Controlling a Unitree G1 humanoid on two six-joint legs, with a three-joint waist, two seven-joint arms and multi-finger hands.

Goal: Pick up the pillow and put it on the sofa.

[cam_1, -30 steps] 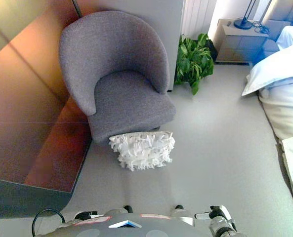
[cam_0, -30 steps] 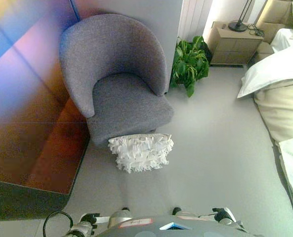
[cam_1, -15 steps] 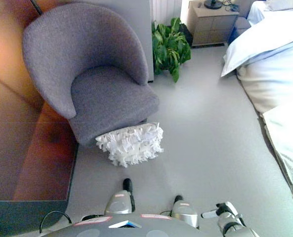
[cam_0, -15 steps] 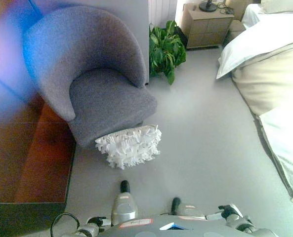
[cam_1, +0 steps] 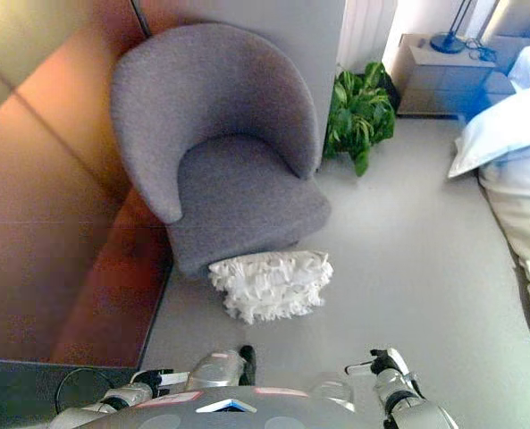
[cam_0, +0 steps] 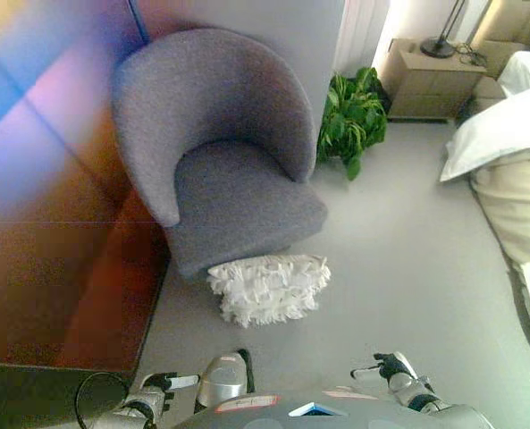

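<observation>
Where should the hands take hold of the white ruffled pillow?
Probably by its two short ends, one hand on each side, coming down from the front. The pillow lies wide and low on the floor against the grey chair, so its back edge is blocked; both ends are free.

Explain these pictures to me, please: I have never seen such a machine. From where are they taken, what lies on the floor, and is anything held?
Both pictures come from two cameras side by side on the head of a walking robot, looking down, so they show one scene. On the grey floor lies a white ruffled pillow, against the front of a grey armchair, the sofa of the task. Behind it are a green plant, a nightstand with a lamp, and at the right a bed. At the bottom edge you see the robot's left hand and right hand, low and far from the pillow. Neither holds anything; its seat is bare.
</observation>
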